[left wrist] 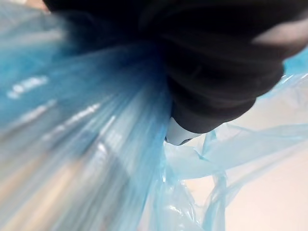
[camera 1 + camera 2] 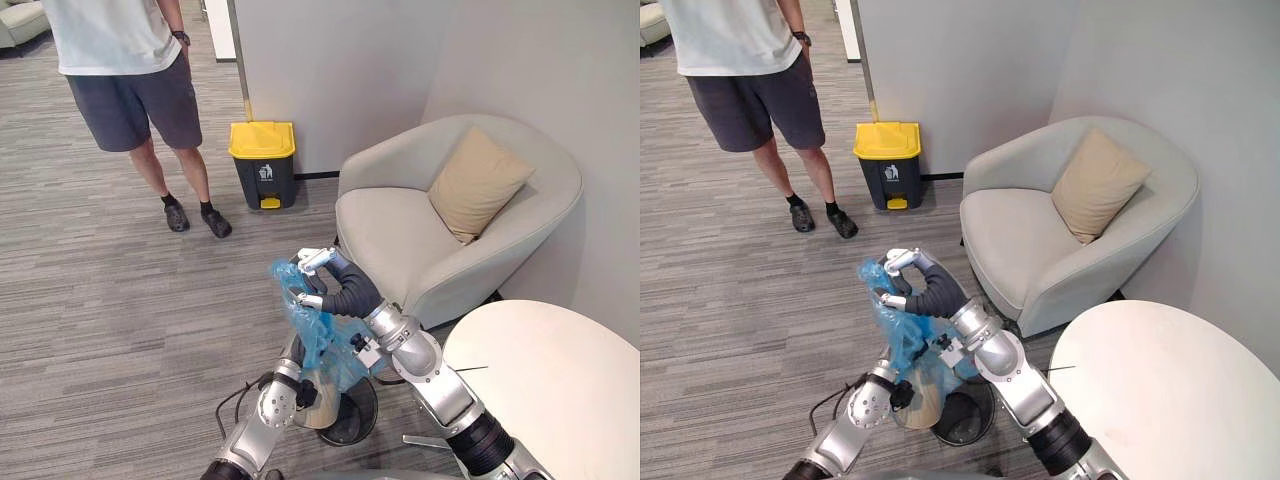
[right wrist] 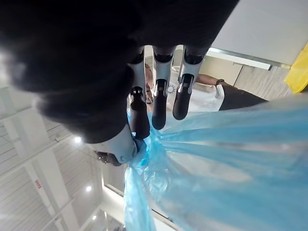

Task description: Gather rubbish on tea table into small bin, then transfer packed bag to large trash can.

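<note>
The right hand point(image 2: 328, 280) is opening at the gathered neck of the blue bag point(image 2: 322, 348), which hangs below it. The left hand point(image 1: 216, 62) grips the bag lower down. Well beyond stands the yellow-lidded trash can point(image 2: 263, 160) by the wall point(image 2: 330, 70), with a person point(image 2: 130, 90) beside it.

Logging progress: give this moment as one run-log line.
step: bag transfer | right hand: letting go of blue bag top, over small bin | yellow-lidded trash can: lid shut | person beside it
</note>
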You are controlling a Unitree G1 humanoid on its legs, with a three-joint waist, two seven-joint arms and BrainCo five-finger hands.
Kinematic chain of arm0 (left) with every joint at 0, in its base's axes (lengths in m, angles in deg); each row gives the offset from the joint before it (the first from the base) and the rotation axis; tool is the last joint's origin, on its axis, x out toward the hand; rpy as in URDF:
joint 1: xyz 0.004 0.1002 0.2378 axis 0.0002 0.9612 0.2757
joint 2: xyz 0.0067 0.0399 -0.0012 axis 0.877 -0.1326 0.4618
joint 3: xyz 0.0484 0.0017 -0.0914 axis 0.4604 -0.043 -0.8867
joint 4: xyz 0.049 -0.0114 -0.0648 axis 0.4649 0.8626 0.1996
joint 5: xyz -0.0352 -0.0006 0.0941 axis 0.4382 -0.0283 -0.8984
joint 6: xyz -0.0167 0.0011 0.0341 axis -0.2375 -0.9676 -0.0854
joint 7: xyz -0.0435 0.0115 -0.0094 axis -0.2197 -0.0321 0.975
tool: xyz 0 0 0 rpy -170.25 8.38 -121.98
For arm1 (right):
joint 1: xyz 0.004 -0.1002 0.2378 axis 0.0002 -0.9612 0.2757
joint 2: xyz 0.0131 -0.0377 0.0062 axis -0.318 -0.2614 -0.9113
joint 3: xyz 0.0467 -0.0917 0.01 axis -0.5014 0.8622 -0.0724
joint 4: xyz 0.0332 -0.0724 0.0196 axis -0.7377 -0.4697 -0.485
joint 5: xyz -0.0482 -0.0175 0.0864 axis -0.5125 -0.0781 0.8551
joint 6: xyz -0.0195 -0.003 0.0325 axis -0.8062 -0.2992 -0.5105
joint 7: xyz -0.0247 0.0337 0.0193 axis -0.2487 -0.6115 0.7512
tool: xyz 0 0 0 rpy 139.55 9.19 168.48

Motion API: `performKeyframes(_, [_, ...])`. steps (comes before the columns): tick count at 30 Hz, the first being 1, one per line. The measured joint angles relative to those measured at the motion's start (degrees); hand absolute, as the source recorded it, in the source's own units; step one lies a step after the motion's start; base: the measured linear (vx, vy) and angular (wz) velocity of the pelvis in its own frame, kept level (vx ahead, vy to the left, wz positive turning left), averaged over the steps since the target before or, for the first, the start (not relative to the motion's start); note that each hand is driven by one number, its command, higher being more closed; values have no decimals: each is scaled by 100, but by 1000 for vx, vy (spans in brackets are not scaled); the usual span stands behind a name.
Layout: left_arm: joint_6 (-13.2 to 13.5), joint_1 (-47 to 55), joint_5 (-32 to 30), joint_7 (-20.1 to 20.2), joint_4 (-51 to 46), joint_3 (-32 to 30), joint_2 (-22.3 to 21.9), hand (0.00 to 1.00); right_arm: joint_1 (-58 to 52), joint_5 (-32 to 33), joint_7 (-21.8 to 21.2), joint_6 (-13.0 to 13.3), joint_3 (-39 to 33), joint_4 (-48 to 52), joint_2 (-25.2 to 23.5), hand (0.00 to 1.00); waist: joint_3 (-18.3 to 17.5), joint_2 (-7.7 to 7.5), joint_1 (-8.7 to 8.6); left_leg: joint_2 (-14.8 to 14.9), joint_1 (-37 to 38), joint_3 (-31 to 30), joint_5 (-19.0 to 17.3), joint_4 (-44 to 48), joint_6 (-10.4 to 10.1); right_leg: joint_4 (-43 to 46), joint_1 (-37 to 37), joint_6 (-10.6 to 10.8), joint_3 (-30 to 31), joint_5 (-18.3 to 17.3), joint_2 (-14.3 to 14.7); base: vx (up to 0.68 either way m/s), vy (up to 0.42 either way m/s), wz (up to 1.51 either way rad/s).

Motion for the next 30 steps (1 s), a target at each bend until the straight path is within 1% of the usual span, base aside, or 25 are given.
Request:
performKeyframes(5, [-14,4,0,-14,-12,-214,-20,100,-3,-368,104,22,-62,119,24,0,10,-6,3,-2,0,8,-1,1,1,0,-4,0,7,0,-1,0,0,0])
performKeyframes(6, [-13,21,4,-21,-10,-322,-45,100,-23,-543,140,87,-148,273,65,0,15,-10,4,-2,1,9,-2,1,1,0,-4,0,7,0,-1,0,0,0])
performKeyframes(9, [-13,34,96,-64,31,-590,-118,100,-126,-755,233,278,-161,401,223,0,17,-11,5,-2,2,10,-2,1,1,1,-4,1,9,0,-1,0,0,0])
performKeyframes(13, [-9,50,248,-184,174,-771,-113,100,-336,-872,269,282,-223,401,434,0,22,-4,4,1,5,10,-2,0,1,4,-3,5,14,-3,-3,0,0,0])
performKeyframes(15, [-11,62,324,-199,369,-839,-105,100,-467,-962,348,284,-262,402,453,0,25,1,3,4,5,10,-2,1,1,3,-2,4,15,-2,-1,0,0,0])
performKeyframes(19, [-14,262,568,-228,676,-1099,-113,100,-961,-966,407,284,-854,359,423,0,58,31,1,4,5,10,-2,1,0,1,-3,3,21,-2,-1,0,0,0])
performKeyframes(23, [-44,434,797,-257,1023,-1427,-97,100,-1384,-778,481,258,-1582,-287,258,0,83,65,-6,8,12,10,-2,2,-1,-1,4,2,19,-1,8,0,0,0])
performKeyframes(24, [-66,487,933,-247,1136,-1581,-99,100,-1504,-609,480,212,-1842,-697,149,0,96,85,-12,7,12,10,-2,2,-1,-2,3,1,18,-1,8,0,0,0])
performKeyframes(27, [-76,621,1022,-148,1183,-1816,-92,100,-1671,-414,458,103,-2143,-1269,13,0,113,109,-11,7,11,8,-3,2,-2,-13,5,1,12,-1,8,0,0,0])
performKeyframes(28, [-76,644,1132,-126,1303,-1927,-99,100,-1738,-261,453,24,-2331,-1667,-77,0,128,128,-9,6,11,-2,-5,2,-4,-19,12,1,1,-1,6,0,0,0])
performKeyframes(30, [-79,651,1178,-58,1474,-2060,-91,100,-1749,-124,450,-39,-2545,-2220,-182,0,157,145,-8,6,11,-12,-5,2,-4,-24,11,2,-10,-1,5,0,0,3])
